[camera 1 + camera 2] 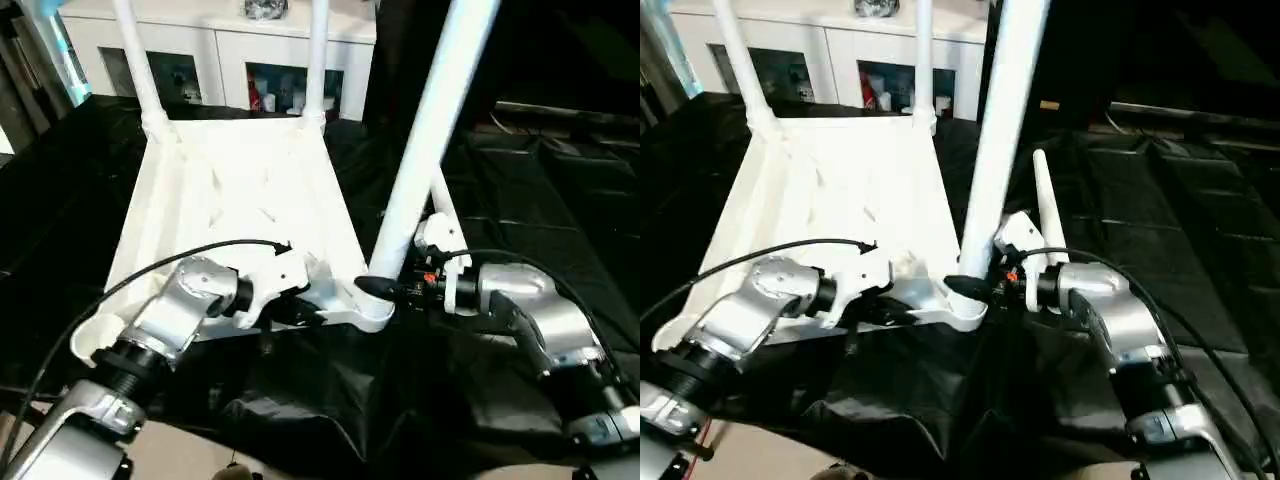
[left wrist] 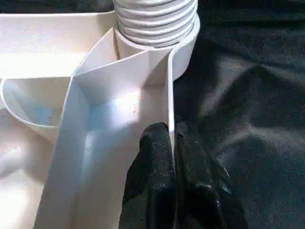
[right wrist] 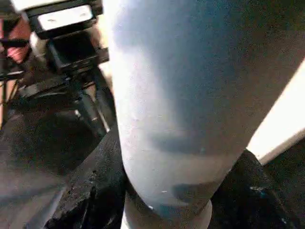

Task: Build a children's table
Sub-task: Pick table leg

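Left eye view: the children's table lies upside down across the middle of the frame on black sheeting, ribbed underside up; two legs already stand in the far corner sockets at the upper left and upper centre; a third leg slants up from the near right corner socket toward the top edge; my left end effector sits at lower centre on the near rim of the top; my right end effector is at the foot of the third leg, right of centre; a white cabinet runs along the top of the frame.

Right eye view: a fourth leg lies loose on the sheeting just behind my right wrist, right of centre; so I judge the step in hand to be seating the third leg.

Left wrist view: my black fingers are closed on the thin rim wall, one each side, holding the top steady; the ribbed end of the third leg sits in the socket at the top of the frame, several ribs still showing.

Right wrist view: my fingers clasp the leg just above its foot, at the bottom of the frame.

Next, I judge, the leg needs turning or pressing further home, kept in line with the socket while my left holds; then the loose leg goes into the near left corner.
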Robot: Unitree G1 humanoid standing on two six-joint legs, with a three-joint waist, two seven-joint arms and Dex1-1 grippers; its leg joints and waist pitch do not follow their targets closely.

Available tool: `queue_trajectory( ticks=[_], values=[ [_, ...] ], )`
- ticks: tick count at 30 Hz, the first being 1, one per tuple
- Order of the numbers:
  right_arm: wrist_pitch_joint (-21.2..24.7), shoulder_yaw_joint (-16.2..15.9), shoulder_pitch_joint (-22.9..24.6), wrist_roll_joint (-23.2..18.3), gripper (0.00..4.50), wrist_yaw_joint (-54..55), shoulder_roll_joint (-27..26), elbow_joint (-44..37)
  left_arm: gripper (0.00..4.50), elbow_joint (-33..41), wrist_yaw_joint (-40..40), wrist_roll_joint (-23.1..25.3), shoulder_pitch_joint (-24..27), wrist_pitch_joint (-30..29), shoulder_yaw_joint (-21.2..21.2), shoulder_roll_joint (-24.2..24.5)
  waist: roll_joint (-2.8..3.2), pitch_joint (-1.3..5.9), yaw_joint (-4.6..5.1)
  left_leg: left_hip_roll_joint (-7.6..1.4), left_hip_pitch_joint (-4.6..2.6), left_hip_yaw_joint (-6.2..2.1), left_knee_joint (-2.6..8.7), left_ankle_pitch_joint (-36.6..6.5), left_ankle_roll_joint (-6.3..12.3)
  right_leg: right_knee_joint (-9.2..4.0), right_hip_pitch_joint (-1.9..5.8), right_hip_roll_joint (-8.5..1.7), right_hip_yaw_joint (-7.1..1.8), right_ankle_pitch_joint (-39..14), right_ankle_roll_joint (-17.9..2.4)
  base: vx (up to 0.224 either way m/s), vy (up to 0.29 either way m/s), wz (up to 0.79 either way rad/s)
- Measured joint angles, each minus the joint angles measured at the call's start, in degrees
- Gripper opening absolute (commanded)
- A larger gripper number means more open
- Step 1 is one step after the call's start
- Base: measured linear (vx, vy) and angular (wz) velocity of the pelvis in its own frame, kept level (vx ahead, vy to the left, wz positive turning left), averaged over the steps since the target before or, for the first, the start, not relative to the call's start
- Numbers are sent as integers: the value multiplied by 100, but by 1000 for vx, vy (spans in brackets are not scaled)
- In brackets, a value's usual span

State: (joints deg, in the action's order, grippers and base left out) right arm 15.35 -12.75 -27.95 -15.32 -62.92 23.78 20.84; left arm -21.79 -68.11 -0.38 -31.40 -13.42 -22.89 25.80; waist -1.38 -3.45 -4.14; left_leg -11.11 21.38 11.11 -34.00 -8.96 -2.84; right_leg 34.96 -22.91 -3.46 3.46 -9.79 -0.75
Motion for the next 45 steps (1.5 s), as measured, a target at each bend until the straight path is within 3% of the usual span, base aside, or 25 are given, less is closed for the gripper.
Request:
queue_trajectory(
  ticks=[10,25,28,35,41,45],
  values=[
    [-341,-19,134,107,189,-37,13,-98,0,4,17,6,0,0,1,-2,-21,-3,-26,0,0,0,-1,0,0,0,1,0,0,0,-1,0,0,0],
    [-472,-1,291,170,189,110,-54,-197,0,9,0,7,12,-2,1,21,-20,-2,-56,0,-6,0,-1,0,0,1,3,0,-1,1,-1,0,0,0],
    [-490,38,250,181,189,206,-165,-76,0,9,27,7,11,-10,3,12,-25,0,-23,0,-12,0,-1,1,-1,2,6,0,0,1,-1,0,0,0],
    [-608,357,20,378,189,1717,-841,545,0,-165,909,151,-64,-396,222,-318,-38,1,197,2,-21,-22,-24,1,-2,-5,0,-7,17,4,-6,0,0,0],
    [-584,619,-237,451,189,2738,-1329,1008,0,-205,1667,272,-232,-1040,295,-794,-42,3,227,5,-22,-48,-27,1,-2,-6,-5,-6,30,4,-6,0,0,0],
    [-561,825,-742,519,189,3370,-1625,1728,0,-178,2246,494,-311,-1582,349,-1245,-47,8,287,8,-33,-60,-30,-1,-4,-15,-1,-6,34,4,-6,0,0,0]
  ],
)
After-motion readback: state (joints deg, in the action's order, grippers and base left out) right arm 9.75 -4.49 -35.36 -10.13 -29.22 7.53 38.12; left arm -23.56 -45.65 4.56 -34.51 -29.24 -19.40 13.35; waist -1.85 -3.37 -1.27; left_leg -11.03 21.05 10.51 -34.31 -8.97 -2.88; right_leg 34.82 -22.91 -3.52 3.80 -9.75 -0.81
